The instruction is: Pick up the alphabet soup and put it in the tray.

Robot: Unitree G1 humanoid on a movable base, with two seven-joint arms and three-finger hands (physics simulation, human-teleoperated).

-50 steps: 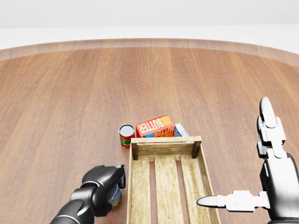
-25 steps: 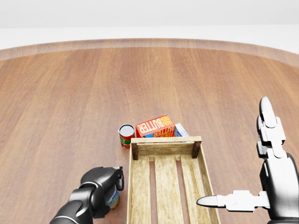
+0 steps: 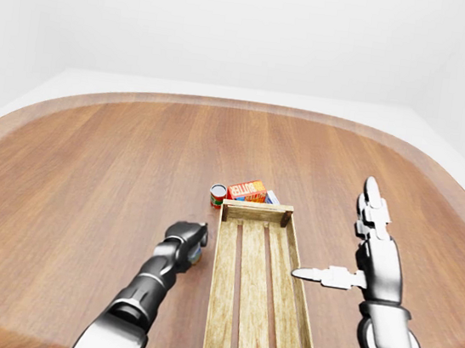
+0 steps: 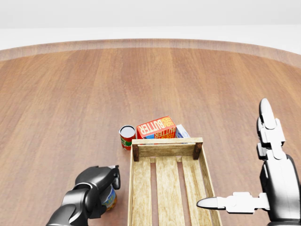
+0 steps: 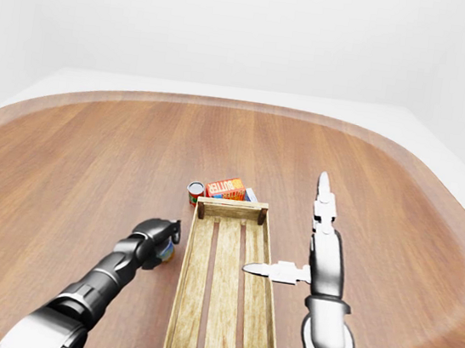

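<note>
The alphabet soup can (image 4: 110,198), with a blue and yellow label, stands on the wooden table just left of the tray's left wall, low in the head view. My left hand (image 4: 112,182) covers it from above with its dark fingers closed round it. The long slatted wooden tray (image 4: 167,149) runs from the middle to the bottom of the view and holds nothing. At the tray's right wall my right hand (image 4: 235,157) is open, its fingers pointing up and its thumb (image 4: 211,203) reaching left over the wall.
A red can (image 4: 127,135) stands just above the tray's top left corner. Next to it lie an orange butter box (image 4: 156,127) and a blue and white box (image 4: 182,131). The round table's edge (image 3: 224,104) curves along the top.
My left hand has slid a little left and down with the can under it, away from the tray's wall. The right hand has barely moved.
</note>
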